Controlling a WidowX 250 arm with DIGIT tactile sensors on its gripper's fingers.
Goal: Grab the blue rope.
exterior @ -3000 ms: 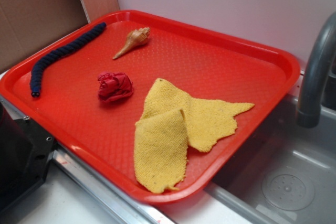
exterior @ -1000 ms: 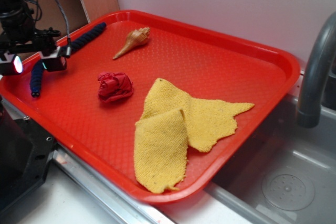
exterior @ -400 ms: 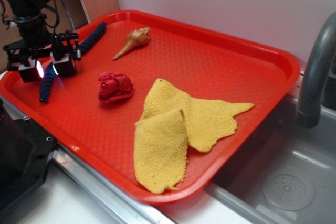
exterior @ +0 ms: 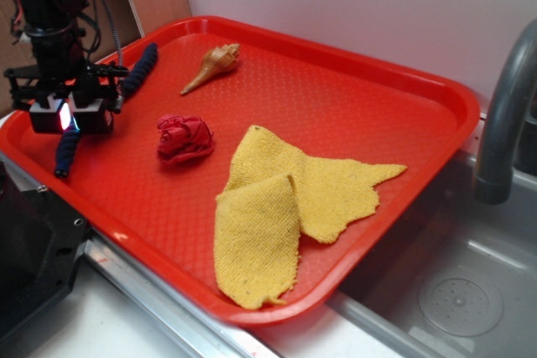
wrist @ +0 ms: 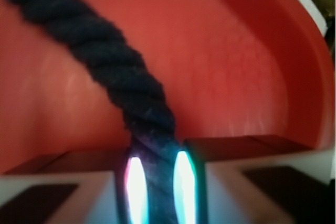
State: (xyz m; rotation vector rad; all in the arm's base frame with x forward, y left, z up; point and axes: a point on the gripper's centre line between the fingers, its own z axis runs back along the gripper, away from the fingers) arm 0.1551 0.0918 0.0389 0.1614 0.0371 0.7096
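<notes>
Bare tray floor lies open across the upper right of the red plastic tray (exterior: 436, 102). Mid-frame, the crumpled red fabric ball (exterior: 184, 138), tan spiral seashell (exterior: 211, 65) and folded yellow knitted cloth (exterior: 285, 207) block passage; a grey curved faucet (exterior: 508, 115) stands at right.

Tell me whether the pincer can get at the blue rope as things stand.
Yes, it looks so: the pincer is already closed around the blue rope, which the wrist view shows squeezed between its fingers. Nothing else on the red tray lies near enough to interfere.
</notes>
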